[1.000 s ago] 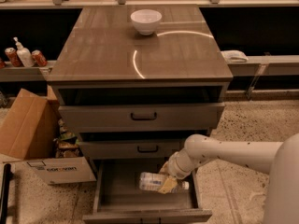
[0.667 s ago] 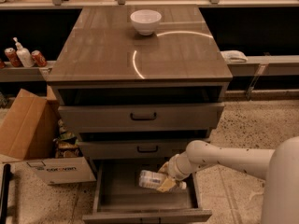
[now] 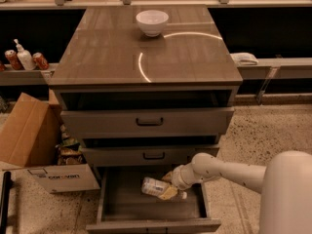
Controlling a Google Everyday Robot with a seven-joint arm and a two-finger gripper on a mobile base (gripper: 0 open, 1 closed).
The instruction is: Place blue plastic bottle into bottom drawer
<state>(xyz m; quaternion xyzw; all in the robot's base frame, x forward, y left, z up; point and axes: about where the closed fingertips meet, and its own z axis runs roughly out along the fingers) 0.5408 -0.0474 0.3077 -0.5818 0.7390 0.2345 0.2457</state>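
1. The bottom drawer (image 3: 127, 201) is pulled wide open. We see a plain grey interior holding the blue plastic bottle (image 3: 155, 186), which lies on its side toward the right, white cap pointing right.
2. The pincer (image 3: 167, 185) reaches down inside that drawer, its tan fingers (image 3: 169, 193) opening around the bottle near the cap end. We cannot tell whether the bottle rests on the drawer floor.
3. A white bowl (image 3: 152, 22) sits on the cabinet's wood-grain surface (image 3: 185, 57), and we cannot see inside it.
4. The top drawer (image 3: 146, 122) and middle drawer (image 3: 151, 155), each with a black handle, stand slightly ajar, their insides lost in shadow.
5. Left of the cabinet, an open cardboard box (image 3: 27, 130) and a white carton (image 3: 63, 178) flank crumpled packets we cannot identify.
6. The bottle is clear and ribbed with a pale label. The smooth white arm (image 3: 229, 169) runs to a rounded body cut off at the right edge.
7. Two soda cans (image 3: 40, 61) and a white pump bottle (image 3: 23, 57) stand on a dim shelf at left.
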